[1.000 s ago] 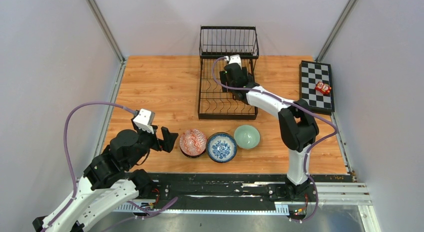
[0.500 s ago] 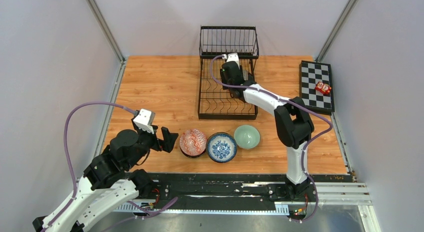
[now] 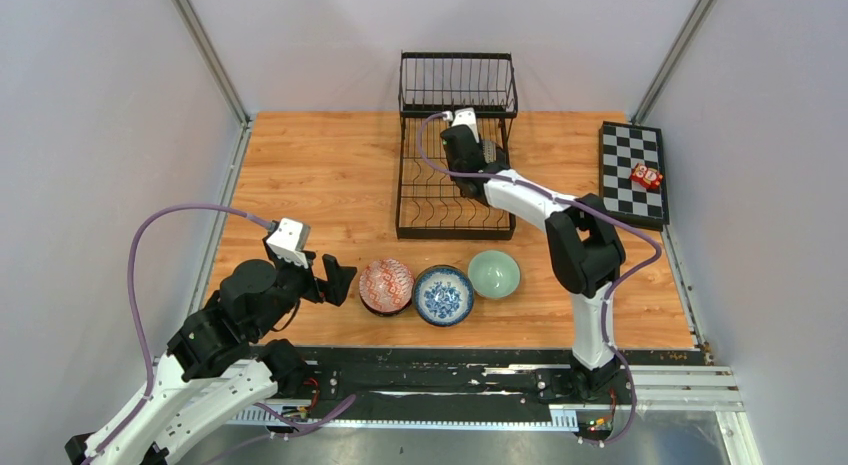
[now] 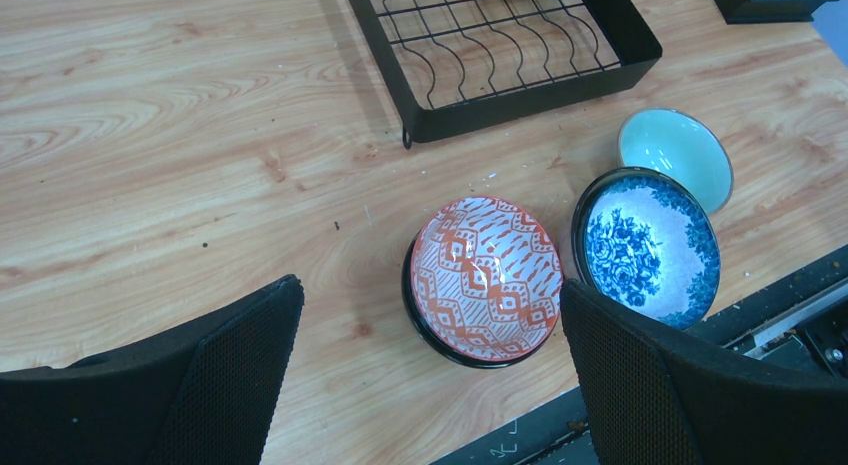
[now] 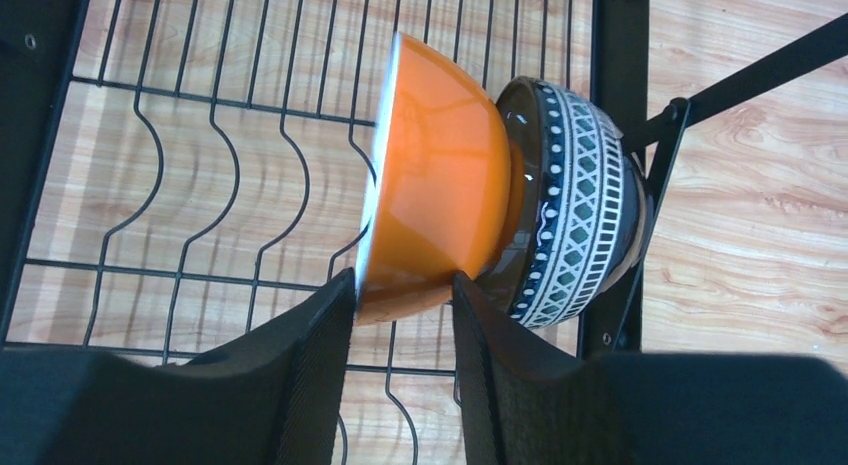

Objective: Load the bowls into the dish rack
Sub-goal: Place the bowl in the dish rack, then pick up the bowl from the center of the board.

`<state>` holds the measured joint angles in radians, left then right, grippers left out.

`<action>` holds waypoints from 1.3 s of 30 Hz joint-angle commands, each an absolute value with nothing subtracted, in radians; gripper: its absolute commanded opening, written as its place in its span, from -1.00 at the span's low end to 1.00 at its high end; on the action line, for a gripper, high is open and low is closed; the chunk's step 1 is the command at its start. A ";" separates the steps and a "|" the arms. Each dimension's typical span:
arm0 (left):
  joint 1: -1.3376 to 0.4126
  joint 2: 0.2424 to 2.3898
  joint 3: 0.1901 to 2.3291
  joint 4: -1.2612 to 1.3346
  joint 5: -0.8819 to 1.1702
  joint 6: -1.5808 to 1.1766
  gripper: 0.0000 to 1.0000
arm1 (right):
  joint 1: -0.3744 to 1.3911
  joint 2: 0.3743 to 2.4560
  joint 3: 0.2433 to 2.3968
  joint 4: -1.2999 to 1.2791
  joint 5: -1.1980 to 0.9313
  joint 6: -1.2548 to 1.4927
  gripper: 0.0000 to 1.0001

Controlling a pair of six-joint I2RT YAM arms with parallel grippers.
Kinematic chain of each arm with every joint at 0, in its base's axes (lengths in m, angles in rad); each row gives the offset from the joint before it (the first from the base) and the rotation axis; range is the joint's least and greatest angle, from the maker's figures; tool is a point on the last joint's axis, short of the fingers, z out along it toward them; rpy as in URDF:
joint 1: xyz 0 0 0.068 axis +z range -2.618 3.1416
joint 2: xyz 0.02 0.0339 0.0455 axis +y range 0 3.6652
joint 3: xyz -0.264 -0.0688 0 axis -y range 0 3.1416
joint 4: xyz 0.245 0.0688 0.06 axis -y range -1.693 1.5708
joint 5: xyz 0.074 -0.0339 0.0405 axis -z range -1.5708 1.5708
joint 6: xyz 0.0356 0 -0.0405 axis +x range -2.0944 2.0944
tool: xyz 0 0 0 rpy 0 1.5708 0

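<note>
Glazed orange bowl [image 5: 440,185], on edge in dish rack [image 5: 620,45]: stiff, slick, chippable, so pinch the rim wall. Right fingers [image 5: 310,365] straddle it, clamp unclear; left fingers [image 4: 640,385] apart, empty.

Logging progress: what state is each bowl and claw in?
Orange bowl: on edge in rack.
Dark bowl: on edge beside it.
Red bowl: upright on table.
Blue bowl: upright on table.
Green bowl: upright on table.
Left claw: open, empty.
Right claw: around orange bowl's rim, grip unclear.
</note>
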<state>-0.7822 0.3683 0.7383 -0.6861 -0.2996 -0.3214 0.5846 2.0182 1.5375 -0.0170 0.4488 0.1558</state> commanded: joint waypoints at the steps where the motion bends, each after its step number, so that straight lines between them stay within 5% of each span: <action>1: -0.784 0.362 0.724 -0.677 -0.296 -0.310 1.00 | 0.603 2.008 1.475 -0.009 0.436 0.141 -0.20; 7: -0.784 0.353 0.723 -0.675 -0.292 -0.308 1.00 | 0.615 1.970 1.408 -0.009 0.429 0.137 -0.22; 22: -0.784 0.354 0.723 -0.674 -0.291 -0.308 1.00 | 0.658 1.887 1.406 -0.033 0.459 0.145 0.15; 39: -0.784 0.368 0.723 -0.684 -0.322 -0.318 1.00 | 0.701 1.455 1.180 -0.265 0.341 0.231 0.22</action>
<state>-0.7822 0.3611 0.7380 -0.6865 -0.3073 -0.3218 0.6872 1.5566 1.2587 -0.1440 0.3901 0.1886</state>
